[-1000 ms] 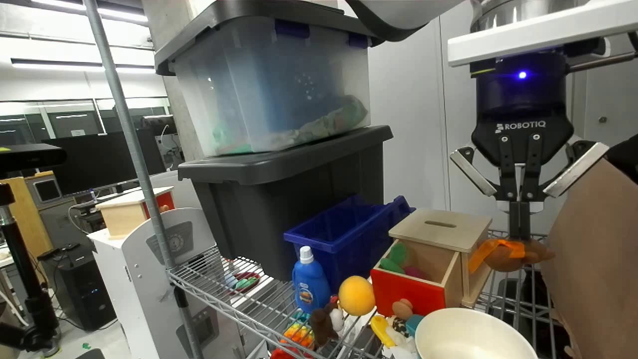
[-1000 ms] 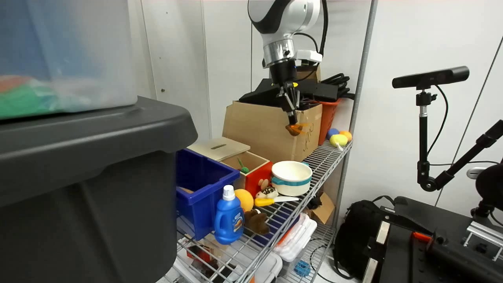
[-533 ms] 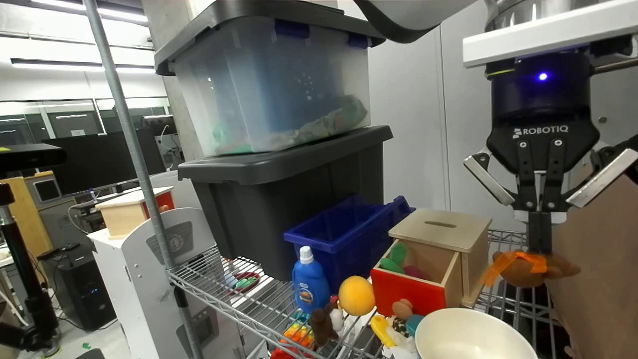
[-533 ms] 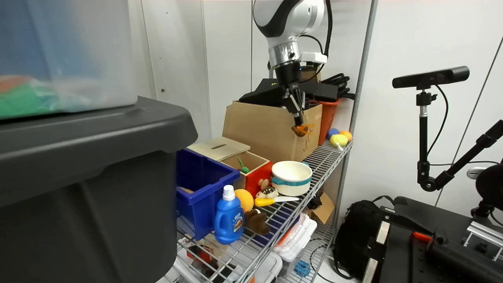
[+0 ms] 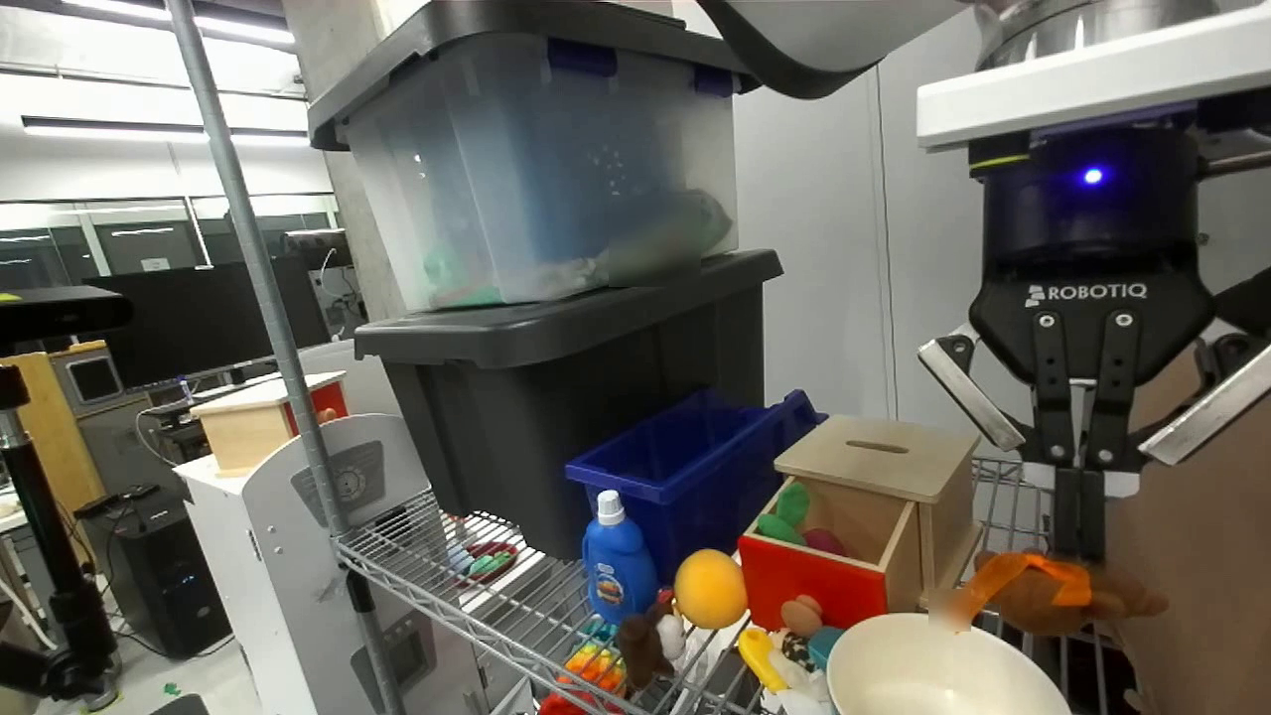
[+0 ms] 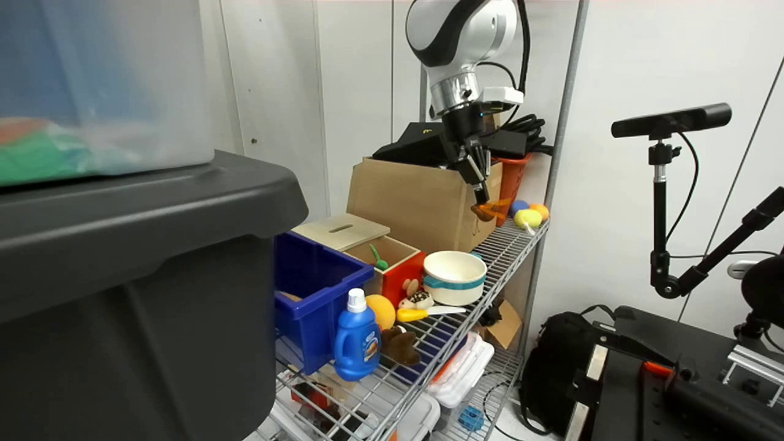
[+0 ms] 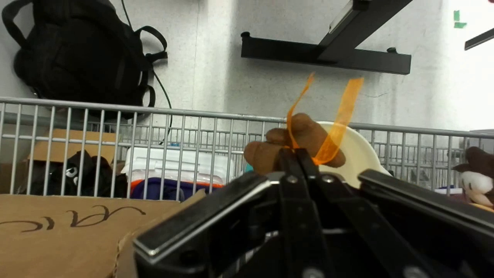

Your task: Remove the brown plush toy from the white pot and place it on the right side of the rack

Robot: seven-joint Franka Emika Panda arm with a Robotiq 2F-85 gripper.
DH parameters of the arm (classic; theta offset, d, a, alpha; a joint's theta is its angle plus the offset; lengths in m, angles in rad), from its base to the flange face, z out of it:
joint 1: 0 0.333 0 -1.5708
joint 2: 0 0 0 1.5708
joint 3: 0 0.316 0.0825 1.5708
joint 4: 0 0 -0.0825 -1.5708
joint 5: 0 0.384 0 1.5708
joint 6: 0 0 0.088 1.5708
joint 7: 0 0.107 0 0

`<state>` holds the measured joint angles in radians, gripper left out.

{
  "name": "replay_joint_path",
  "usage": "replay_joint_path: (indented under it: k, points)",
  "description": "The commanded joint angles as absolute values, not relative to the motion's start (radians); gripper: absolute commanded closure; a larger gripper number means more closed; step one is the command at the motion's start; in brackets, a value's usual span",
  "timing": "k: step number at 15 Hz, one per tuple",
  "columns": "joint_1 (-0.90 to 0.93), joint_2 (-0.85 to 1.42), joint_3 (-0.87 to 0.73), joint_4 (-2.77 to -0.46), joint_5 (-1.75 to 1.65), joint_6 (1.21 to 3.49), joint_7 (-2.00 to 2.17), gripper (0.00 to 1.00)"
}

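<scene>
Smooth pot (image 5: 943,670) (rack (image 6: 508,254) in metal wire)

We read this as a robotics lab: a robot arm (image 6: 474,37) hangs above the wire rack (image 5: 442,607), a bar-shaped camera (image 6: 670,120) tops a jointed mount (image 6: 659,214) off the rack's edge, and beyond the corner post (image 5: 241,214) we see a monitor (image 5: 189,323), computer tower (image 5: 159,576) and ceiling lights (image 5: 149,131).

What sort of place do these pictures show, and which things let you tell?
Probably a robotics lab: a robot arm hangs above a wire rack, a bar-shaped camera sits on a jointed stand, and a dark monitor shows behind.
</scene>
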<state>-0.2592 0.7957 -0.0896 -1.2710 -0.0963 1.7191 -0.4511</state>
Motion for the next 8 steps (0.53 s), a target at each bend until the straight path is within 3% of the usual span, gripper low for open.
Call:
replay_joint_path:
  k: [1,8]
  points:
    - [-0.261,0.709,-0.090,-1.397,-0.111,1.749,-0.422,0.99]
    - [-0.260,0.602,-0.104,-1.551,-0.114,1.770,-0.394,0.99]
